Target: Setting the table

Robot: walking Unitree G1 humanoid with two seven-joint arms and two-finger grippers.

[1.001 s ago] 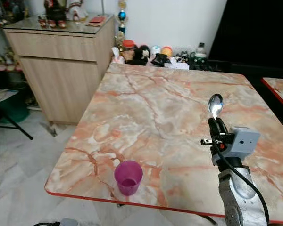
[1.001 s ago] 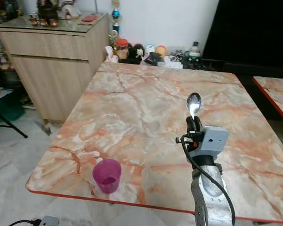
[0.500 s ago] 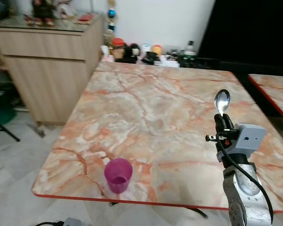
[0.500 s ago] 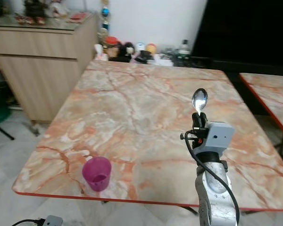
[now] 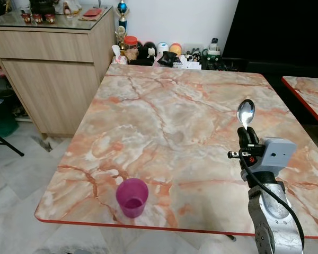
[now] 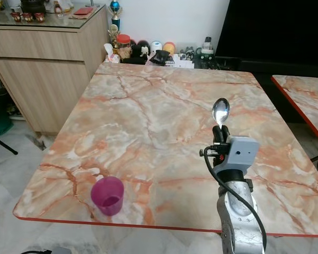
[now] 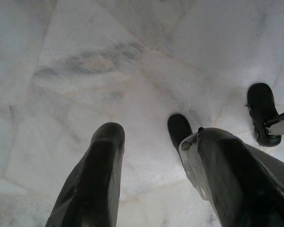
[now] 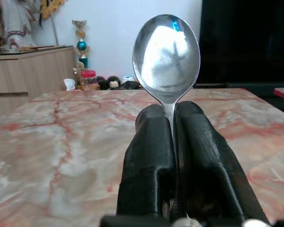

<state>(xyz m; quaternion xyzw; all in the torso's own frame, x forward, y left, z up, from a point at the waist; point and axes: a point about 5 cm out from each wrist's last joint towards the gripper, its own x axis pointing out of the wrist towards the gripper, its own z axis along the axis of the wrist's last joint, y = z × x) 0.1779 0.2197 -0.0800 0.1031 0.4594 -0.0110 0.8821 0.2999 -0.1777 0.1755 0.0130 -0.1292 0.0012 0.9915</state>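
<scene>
A metal spoon [image 5: 246,112] stands upright with its bowl up, its handle clamped between the black fingers of my right gripper [image 5: 245,136], which is shut on it above the near right part of the marble table [image 5: 164,111]. In the right wrist view the spoon bowl [image 8: 166,53] rises above the closed fingers [image 8: 151,156]. A purple plastic cup [image 5: 132,197] stands upright near the table's front edge, left of that gripper. My left gripper [image 7: 154,161] hangs open over the pale floor tiles.
A wooden cabinet [image 5: 53,63] stands left of the table. Jars, toys and small items [image 5: 164,53] crowd together by the wall beyond the far edge. A second red-edged table [image 5: 310,98] is at the right. A dark screen [image 5: 286,29] fills the back right.
The camera has shifted and the whole view has moved with it. The right gripper still holds the spoon upright in much the same spot, and the cup has stayed put.
</scene>
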